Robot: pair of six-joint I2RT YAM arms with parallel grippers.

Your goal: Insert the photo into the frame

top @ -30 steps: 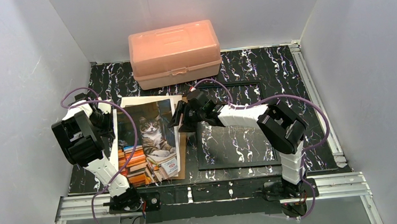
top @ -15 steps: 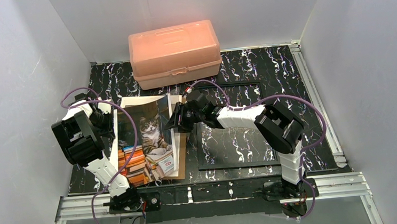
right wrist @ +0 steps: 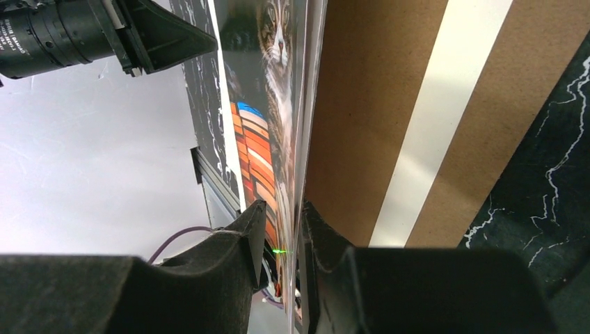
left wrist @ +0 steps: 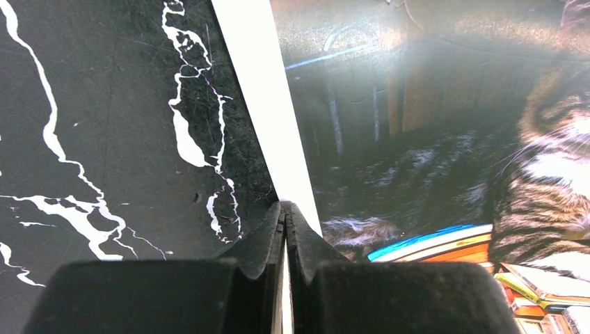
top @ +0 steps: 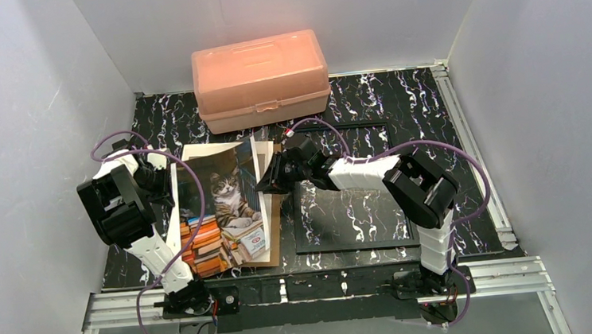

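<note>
Photo (top: 224,208), long axis near-to-far, sits pinched in our left gripper (left wrist: 285,209) (clamped shut), its right edge between the right gripper's partly open fingers; the frame (top: 360,214) lies rightward

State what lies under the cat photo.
A brown backing board and a white sheet show past the photo at its right edge; how far they reach underneath is covered.
</note>
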